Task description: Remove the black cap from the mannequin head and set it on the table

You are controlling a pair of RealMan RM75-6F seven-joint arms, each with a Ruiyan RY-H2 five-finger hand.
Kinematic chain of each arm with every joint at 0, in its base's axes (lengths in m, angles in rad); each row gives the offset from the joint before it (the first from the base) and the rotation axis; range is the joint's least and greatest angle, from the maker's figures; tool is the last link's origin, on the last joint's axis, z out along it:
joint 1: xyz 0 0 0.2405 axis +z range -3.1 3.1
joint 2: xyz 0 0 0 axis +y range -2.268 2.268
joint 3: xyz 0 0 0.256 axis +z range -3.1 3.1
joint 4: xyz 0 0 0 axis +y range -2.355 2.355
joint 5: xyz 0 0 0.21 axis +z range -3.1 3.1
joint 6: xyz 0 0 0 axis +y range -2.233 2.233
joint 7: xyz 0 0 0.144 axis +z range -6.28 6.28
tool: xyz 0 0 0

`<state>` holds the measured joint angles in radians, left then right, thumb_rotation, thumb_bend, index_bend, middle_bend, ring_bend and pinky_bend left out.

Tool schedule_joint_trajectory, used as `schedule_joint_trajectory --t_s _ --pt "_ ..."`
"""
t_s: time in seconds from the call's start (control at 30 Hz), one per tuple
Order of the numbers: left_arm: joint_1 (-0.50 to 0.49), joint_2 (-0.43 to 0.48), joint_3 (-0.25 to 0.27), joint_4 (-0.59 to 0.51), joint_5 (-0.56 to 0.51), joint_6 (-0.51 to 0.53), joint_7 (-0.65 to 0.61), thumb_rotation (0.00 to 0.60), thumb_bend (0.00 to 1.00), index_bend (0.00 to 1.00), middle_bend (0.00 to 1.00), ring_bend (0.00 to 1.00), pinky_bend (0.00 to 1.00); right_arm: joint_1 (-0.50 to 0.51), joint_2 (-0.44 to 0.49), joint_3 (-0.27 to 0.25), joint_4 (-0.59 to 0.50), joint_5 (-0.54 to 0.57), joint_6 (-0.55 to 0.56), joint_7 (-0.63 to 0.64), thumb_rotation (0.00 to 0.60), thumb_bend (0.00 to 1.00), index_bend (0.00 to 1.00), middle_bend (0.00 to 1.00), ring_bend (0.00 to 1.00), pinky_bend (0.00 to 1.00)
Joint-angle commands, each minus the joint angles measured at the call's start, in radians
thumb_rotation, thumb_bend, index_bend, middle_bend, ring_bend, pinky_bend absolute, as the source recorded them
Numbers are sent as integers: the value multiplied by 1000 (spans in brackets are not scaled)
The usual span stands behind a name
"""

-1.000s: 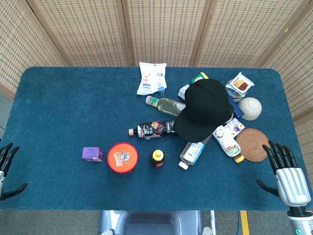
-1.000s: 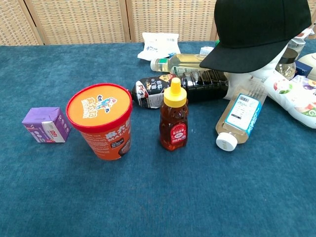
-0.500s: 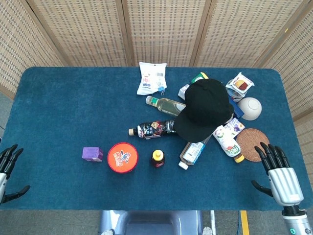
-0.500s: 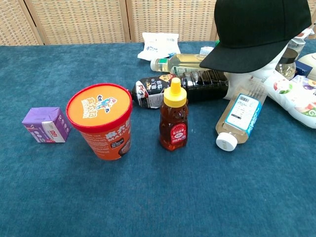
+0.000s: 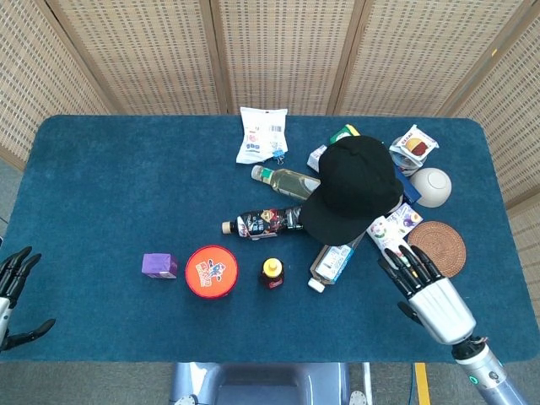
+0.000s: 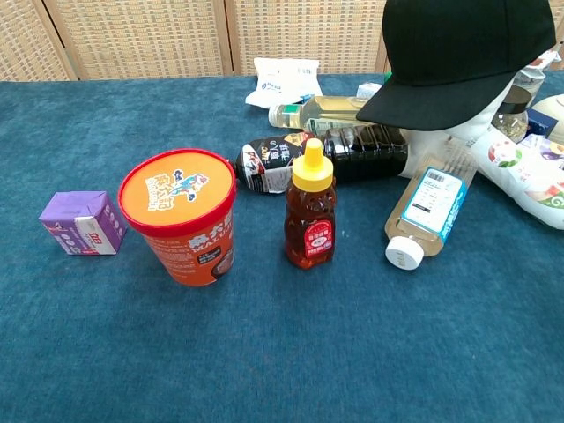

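Reaching: right hand, fingers spread and empty, sat nearer the black cap.
Direction: cap lay up-left of it.
Left hand: spread, empty, far off.

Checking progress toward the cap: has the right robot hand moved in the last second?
Yes. The right robot hand has shifted left and forward, from beside the woven coaster toward the black cap.
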<state>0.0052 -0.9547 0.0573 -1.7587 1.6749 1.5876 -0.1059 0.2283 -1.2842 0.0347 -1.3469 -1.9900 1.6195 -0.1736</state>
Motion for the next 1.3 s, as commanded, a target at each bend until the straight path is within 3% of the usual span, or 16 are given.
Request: schedule_joint_trajectory --t_s 0.03,0.53,1.3 --pt "-3 5 0 -3 -7 -9 -5 600 119 0 0 0 128 28 -11 14 -1 -8 -18 -29 600 27 77 90 64 137" --pt "6 5 4 -9 -6 0 0 600 120 0 0 0 128 189 -88 59 100 -11 -148 -118 600 43 104 119 99 190" --pt "18 28 7 1 -5 19 -61 600 120 0 0 0 128 295 -228 80 279 32 -165 -206 600 132 150 161 147 254"
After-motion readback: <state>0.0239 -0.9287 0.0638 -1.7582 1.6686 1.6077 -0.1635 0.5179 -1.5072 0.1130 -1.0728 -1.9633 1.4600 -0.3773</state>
